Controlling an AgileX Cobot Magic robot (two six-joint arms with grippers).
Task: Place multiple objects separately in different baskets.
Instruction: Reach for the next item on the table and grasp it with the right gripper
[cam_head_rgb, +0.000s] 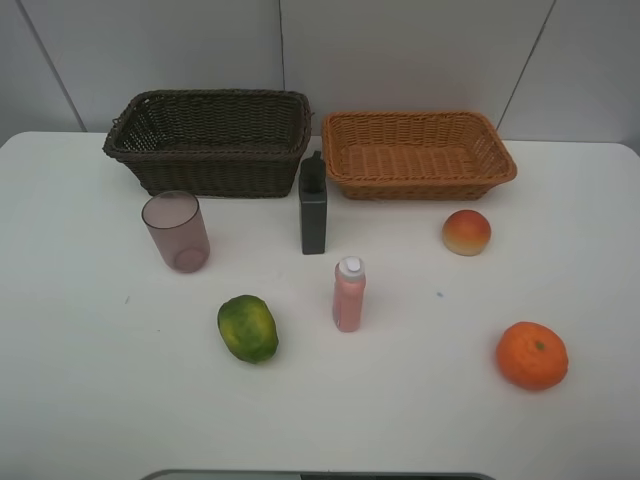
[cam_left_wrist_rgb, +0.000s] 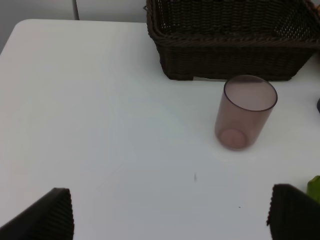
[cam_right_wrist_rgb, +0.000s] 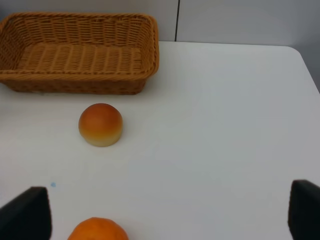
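Note:
Two baskets stand at the back: a dark brown one (cam_head_rgb: 215, 96) on the left and an orange-tan one (cam_head_rgb: 420, 117) to its right. In front of them, on the white table, are a mauve cup (cam_head_rgb: 176, 232), a dark grey bottle (cam_head_rgb: 313, 210), a pink bottle (cam_head_rgb: 349, 294), a green fruit (cam_head_rgb: 247, 328), a peach-like fruit (cam_head_rgb: 467, 232) and an orange (cam_head_rgb: 531, 355). My left gripper (cam_left_wrist_rgb: 170, 215) is open, well short of the cup (cam_left_wrist_rgb: 245, 112). The right gripper (cam_right_wrist_rgb: 165, 212) is open too, with the orange (cam_right_wrist_rgb: 97, 229) beside it and the peach-like fruit (cam_right_wrist_rgb: 100, 124) ahead. Neither arm shows in the exterior view.
A pale wall rises just behind the baskets. The table's rounded back corners show at the far left and far right. A grey edge (cam_head_rgb: 320, 475) runs along the bottom of the exterior view.

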